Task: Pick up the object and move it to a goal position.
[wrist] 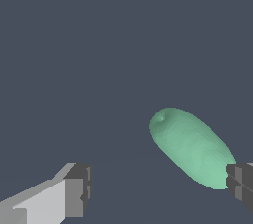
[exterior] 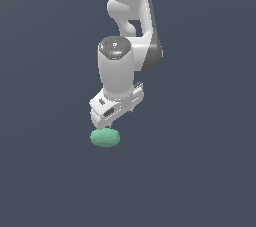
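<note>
My gripper (exterior: 106, 127) hangs just above the object (exterior: 105, 138), pointing down from the white arm (exterior: 122, 46) that comes in from the far side of the scene. In the exterior view the mint-green blob lies on the flat dark floor (exterior: 200, 181) directly under my hand's lower edge, its top rim meeting or nearly meeting the hand's outline; from that angle I cannot tell whether anything touches.

The wrist view settles the state of my tool: my fingers are spread wide, one grey pad (wrist: 78, 189) at one side of the frame and the other pad (wrist: 241, 184) at the far opposite side, with a broad stretch of bare floor (wrist: 99, 45) between them. The object (wrist: 192, 146) is not centred in that gap. It lies slantwise, a long oval with a small dimple at its far end, and its near end runs right up to the second pad, overlapping that pad's edge in the picture. The first pad stands well apart from it.

Around the blob the floor is plain and unbroken on the exterior view's left and right, with open room on every side, and no edge or wall shows in either view.
</note>
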Controlling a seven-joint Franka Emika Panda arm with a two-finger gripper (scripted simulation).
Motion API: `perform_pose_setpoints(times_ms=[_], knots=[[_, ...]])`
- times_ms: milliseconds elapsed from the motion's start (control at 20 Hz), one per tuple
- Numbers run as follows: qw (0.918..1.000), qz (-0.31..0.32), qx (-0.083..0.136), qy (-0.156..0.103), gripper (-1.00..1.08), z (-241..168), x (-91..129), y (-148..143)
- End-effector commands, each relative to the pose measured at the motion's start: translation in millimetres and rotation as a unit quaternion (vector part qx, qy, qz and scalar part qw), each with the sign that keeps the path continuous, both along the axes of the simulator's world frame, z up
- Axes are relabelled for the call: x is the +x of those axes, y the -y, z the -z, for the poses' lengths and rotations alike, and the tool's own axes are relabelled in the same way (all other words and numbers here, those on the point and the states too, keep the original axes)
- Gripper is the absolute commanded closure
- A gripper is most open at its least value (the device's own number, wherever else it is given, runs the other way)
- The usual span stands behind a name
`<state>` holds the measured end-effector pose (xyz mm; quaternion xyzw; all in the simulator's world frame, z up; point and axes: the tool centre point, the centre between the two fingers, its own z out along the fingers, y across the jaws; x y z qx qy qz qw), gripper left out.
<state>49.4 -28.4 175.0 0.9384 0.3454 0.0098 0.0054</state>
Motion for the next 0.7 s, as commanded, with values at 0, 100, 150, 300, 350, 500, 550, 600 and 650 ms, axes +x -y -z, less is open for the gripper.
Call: perform_pose_setpoints(times_ms=[0, 100, 150, 300, 350, 500, 550, 600, 650], knots=[[0.9995, -0.032, -0.001, -0.001, -0.92, 3, 3, 5], [0.9984, -0.056, -0.002, -0.002, -0.92, 5, 5, 9], [0.9976, -0.068, -0.002, -0.003, -0.92, 6, 6, 10], [0.9945, -0.105, -0.003, -0.004, -0.92, 10, 9, 16], [0.9931, -0.117, -0.003, -0.004, -0.92, 11, 10, 18], [0.9881, -0.153, -0.004, -0.006, -0.92, 14, 14, 24], [0.9862, -0.165, -0.004, -0.006, -0.92, 16, 15, 26], [0.9841, -0.177, -0.004, -0.006, -0.92, 17, 15, 28], [0.9819, -0.189, -0.004, -0.007, -0.92, 18, 16, 30]])
